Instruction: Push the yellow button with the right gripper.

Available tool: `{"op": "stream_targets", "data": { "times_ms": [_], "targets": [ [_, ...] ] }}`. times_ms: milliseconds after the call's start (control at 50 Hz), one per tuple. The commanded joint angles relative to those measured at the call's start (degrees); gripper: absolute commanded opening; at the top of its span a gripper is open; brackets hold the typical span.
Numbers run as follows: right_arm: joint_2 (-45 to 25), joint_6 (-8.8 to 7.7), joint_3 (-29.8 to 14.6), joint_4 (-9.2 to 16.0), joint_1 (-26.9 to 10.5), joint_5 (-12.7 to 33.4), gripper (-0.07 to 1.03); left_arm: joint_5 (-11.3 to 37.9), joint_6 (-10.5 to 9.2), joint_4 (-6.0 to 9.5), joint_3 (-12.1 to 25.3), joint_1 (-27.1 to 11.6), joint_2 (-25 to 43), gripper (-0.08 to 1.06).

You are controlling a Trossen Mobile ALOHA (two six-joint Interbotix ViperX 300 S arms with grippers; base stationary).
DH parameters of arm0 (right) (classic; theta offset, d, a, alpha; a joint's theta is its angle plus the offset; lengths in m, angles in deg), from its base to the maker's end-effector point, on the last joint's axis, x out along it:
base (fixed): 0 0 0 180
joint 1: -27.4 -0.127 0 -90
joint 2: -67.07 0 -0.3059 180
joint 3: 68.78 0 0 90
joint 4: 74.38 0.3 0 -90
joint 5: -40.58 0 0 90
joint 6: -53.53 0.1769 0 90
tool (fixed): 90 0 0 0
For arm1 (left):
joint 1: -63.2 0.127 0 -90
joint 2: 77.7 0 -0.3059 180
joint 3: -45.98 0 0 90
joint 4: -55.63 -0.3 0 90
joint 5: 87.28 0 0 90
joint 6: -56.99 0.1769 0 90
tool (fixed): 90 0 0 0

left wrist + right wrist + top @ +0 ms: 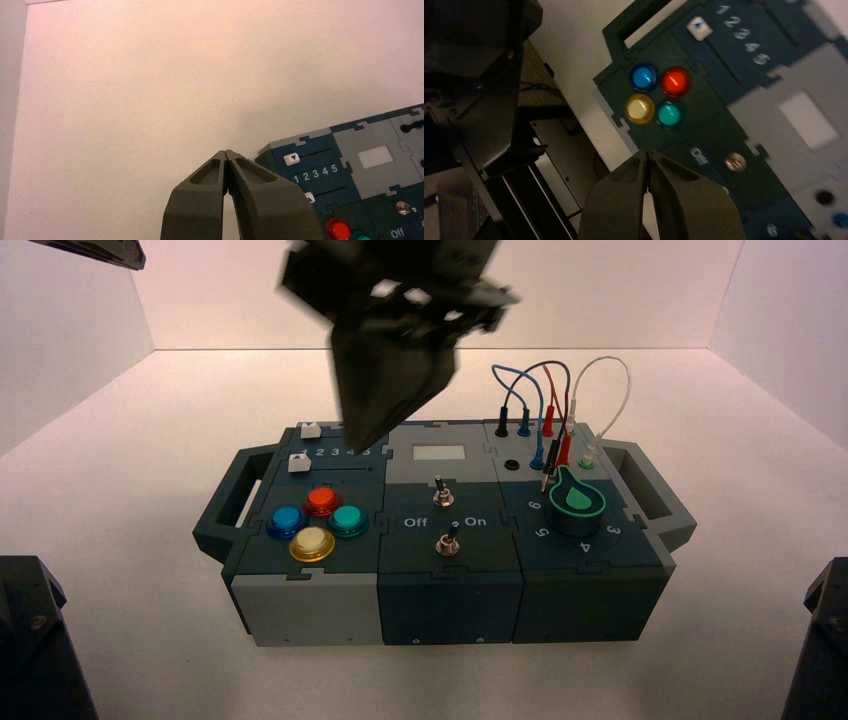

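Right gripper [365,435] hangs above the box [440,610], over its left section near the buttons, fingers pressed together at the tips, holding nothing. Open air between it and the yellow button [312,543], which sits at the near corner of the 4-button cluster on the box's left section, beside the blue button [286,521] and teal button [348,520], red button [322,501] behind. Left gripper [226,156] is off the box's left, fingertips touching, empty. White tabletop [130,470], white walls around.
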Motion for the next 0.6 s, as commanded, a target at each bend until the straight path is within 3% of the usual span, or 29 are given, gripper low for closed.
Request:
{"op": "stream_targets", "data": {
  "times_ms": [20, 600],
  "targets": [
    [-2.46, -0.18, -3.69, -0.09, -0.88, 0.26, -0.02, -0.35, 0.09, -0.35, 1.85, -0.09, 0.62, -0.03],
    [-12.3, -0.53, -8.35, -0.35, -1.32, 0.53, -0.02, -0.53, 0.18, -0.35, 2.46, -0.09, 2.2, -0.03]
  ]
}}
